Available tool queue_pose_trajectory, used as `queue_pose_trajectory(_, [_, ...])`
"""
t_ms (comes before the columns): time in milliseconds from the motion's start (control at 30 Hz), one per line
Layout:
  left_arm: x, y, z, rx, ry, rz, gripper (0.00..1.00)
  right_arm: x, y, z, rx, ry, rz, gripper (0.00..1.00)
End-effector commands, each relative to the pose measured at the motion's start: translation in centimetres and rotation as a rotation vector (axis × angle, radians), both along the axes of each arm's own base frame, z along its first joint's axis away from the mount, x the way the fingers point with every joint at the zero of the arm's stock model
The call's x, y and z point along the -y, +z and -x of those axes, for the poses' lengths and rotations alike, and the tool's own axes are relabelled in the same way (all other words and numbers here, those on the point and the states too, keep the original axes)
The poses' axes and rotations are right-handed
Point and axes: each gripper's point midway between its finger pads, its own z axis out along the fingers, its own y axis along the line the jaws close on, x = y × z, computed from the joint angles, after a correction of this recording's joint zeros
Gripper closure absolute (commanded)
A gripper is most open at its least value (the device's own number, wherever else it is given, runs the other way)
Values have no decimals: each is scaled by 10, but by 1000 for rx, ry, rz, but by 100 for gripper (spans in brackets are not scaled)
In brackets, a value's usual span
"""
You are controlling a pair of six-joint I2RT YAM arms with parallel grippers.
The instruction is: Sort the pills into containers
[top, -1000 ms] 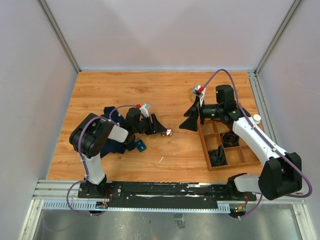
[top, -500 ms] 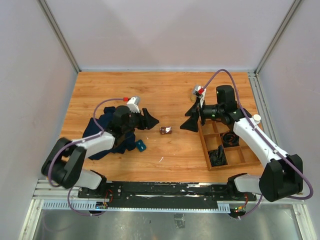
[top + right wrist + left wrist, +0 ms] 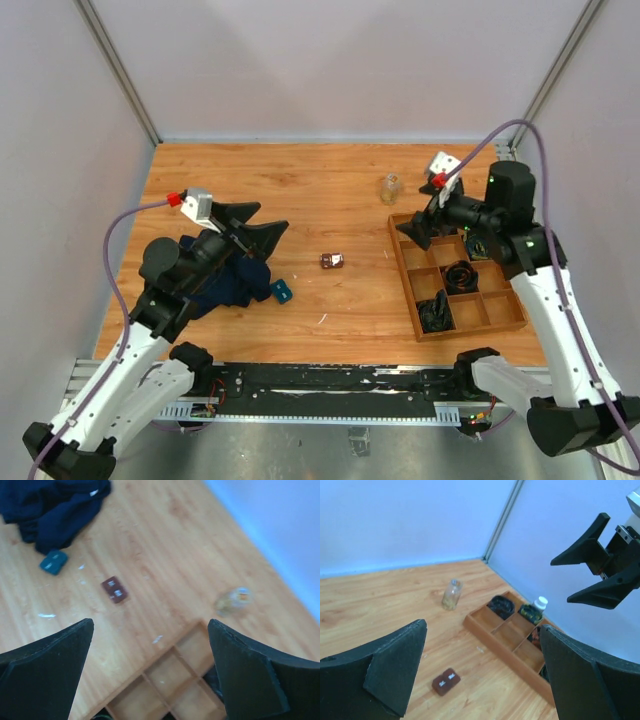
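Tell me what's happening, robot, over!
Left tool open, raised, empty. Right tool open, empty, over the wooden tray edge. Brown box lies alone on the table, untouched. Nothing in the way.

You see an orange-brown wood-grain table (image 3: pixel 330 190). On it are a dark reddish-brown box (image 3: pixel 332 261) with two pale marks, a navy cloth (image 3: pixel 225 283), a teal item (image 3: pixel 281 291), a clear bottle (image 3: pixel 390 188) and a light brown tray (image 3: pixel 408 290). The left hand (image 3: pixel 483 627) and right hand (image 3: pixel 150 624) are matte black.
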Motion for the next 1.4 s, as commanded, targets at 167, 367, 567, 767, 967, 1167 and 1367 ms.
queue_pose_trajectory(167, [0, 63, 34, -25, -92, 2, 1, 44, 122, 30, 194, -191, -11, 2])
queue_pose_trajectory(367, [-5, 84, 50, -15, -107, -2, 1, 34, 148, 65, 176, -128, -103, 2])
queue_pose_trajectory(567, [-9, 91, 64, 7, -124, -8, 1, 42, 157, 72, 158, -202, -150, 2])
queue_pose_trajectory(767, [-11, 82, 61, -12, -107, -42, 1, 59, 162, 65, 166, -318, -154, 2])
queue_pose_trajectory(967, [-10, 73, 65, -26, -121, -47, 1, 63, 161, 65, 147, -348, -164, 2])
queue_pose_trajectory(1167, [-11, 60, 65, -51, -115, -53, 1, 64, 154, 60, 124, -359, -160, 2])
queue_pose_trajectory(1367, [-10, 60, 67, -49, -127, -52, 1, 69, 153, 58, 123, -383, -159, 2])
